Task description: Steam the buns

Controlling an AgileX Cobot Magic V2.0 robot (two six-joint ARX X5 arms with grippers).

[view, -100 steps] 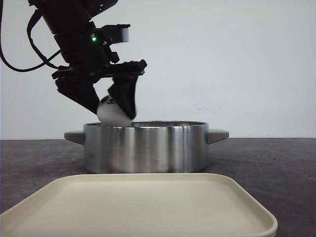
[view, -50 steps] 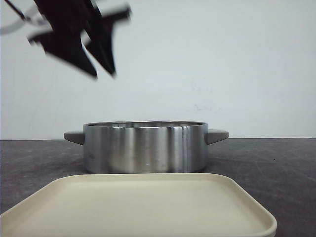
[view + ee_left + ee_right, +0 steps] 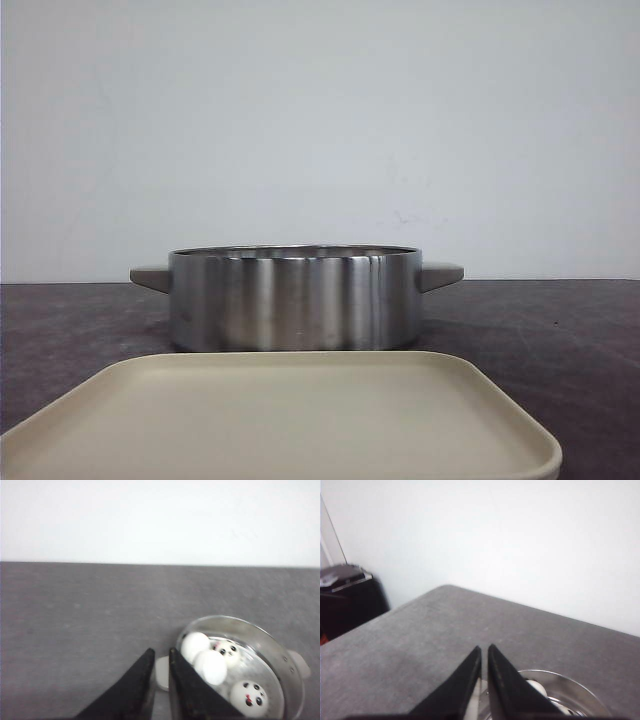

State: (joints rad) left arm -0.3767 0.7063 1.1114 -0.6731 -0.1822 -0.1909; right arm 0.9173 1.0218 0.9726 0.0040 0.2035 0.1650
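Several white panda buns lie in the steel pot (image 3: 280, 645) in the left wrist view: two show plain white backs (image 3: 195, 646) (image 3: 211, 666) and two show faces (image 3: 228, 651) (image 3: 248, 697). My left gripper (image 3: 161, 652) hangs high above the table beside the pot's grey handle (image 3: 161, 674), its jaws almost together and empty. My right gripper (image 3: 484, 649) is shut and empty, also high, with the pot rim (image 3: 580, 695) and one bun (image 3: 537, 687) beside it. In the front view the pot (image 3: 295, 300) hides the buns and neither gripper shows.
A cream square tray (image 3: 280, 420) lies in front of the pot, nearest the camera. The table top (image 3: 560, 320) is dark grey. A black box (image 3: 350, 600) stands past the table's edge in the right wrist view.
The left gripper let go of a bun over the pot's left rim, rose up and left, and has gone out of the front view. The bun is now inside the pot.
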